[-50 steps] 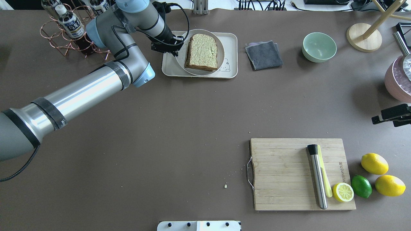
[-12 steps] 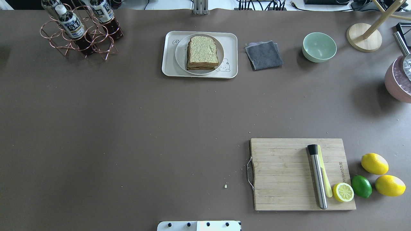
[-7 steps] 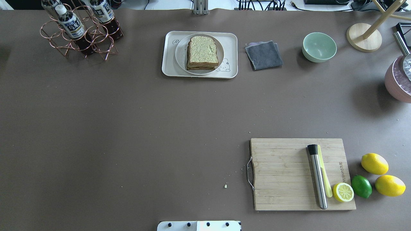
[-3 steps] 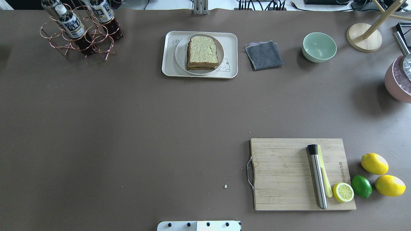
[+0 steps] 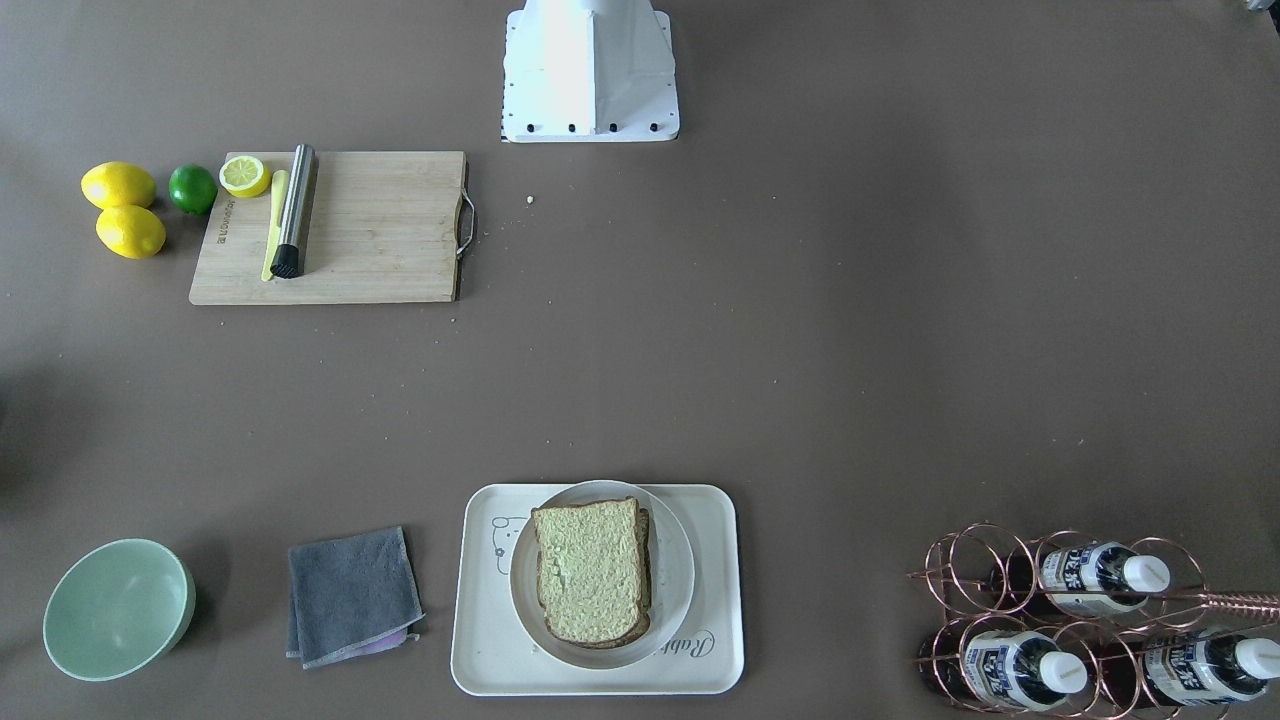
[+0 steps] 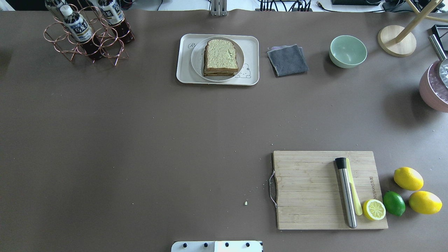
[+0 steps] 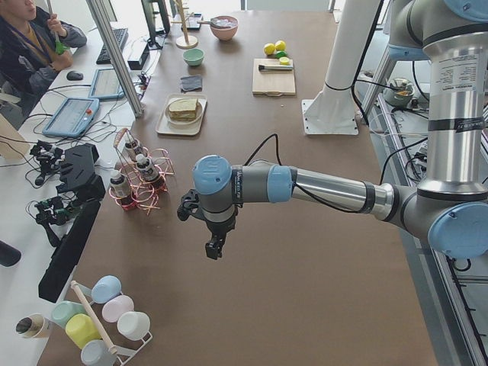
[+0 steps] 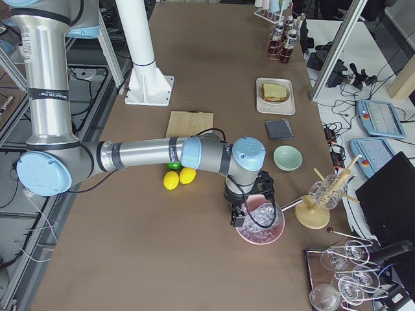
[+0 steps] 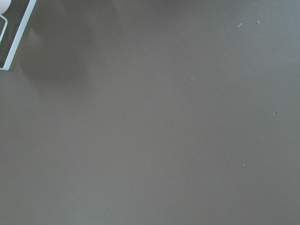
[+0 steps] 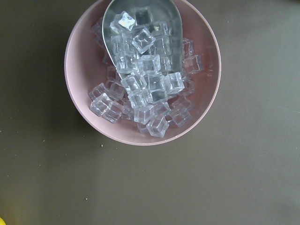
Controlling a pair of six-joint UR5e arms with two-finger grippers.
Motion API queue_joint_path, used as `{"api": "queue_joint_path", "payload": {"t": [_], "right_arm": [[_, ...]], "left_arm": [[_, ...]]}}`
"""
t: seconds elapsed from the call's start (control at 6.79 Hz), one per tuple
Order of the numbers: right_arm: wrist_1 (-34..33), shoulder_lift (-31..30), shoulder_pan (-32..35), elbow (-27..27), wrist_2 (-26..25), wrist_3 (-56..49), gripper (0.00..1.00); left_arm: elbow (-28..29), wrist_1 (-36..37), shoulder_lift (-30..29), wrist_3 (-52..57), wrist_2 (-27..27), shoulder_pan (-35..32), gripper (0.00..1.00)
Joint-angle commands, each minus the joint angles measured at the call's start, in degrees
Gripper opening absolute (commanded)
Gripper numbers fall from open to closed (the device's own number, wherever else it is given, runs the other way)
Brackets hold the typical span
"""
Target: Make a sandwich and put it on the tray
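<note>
The sandwich (image 6: 221,57), two stacked slices of speckled bread with dark crust, lies on a round white plate (image 6: 196,66) that stands on the cream tray (image 6: 182,73) at the table's far middle. It also shows in the front view (image 5: 592,570) on the tray (image 5: 480,650). The egg is hidden between the slices. My left gripper (image 7: 214,248) hangs over bare table beyond the bottle rack, far from the tray; I cannot tell whether it is open or shut. My right gripper (image 8: 241,220) hangs above a pink bowl of ice; its state cannot be told either.
A wooden cutting board (image 6: 308,189) carries a steel muddler (image 6: 346,192) and a lemon half (image 6: 373,209). Lemons (image 6: 408,178) and a lime (image 6: 393,203) lie beside it. A grey cloth (image 6: 287,60), green bowl (image 6: 348,51), bottle rack (image 6: 84,35) and the pink ice bowl (image 10: 140,70) stand around.
The left arm, by the plate on the tray 7.4 s ago, has left the overhead view, as has the right gripper. The top slice now lies square. Nothing moved in the last two seconds.
</note>
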Motion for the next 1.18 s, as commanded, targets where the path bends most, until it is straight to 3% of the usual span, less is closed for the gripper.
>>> {"api": "queue_joint_path", "payload": {"t": [0.0, 1.03], "right_arm": [[0.0, 0.1, 0.0, 0.2, 0.1, 0.0, 1.00], [0.0, -0.8, 0.1, 0.8, -0.4, 0.0, 1.00]], "left_arm": [[-0.3, 0.0, -0.2, -0.6, -0.1, 0.0, 0.97], [-0.7, -0.1, 0.1, -0.7, -0.1, 0.1, 0.97]]}}
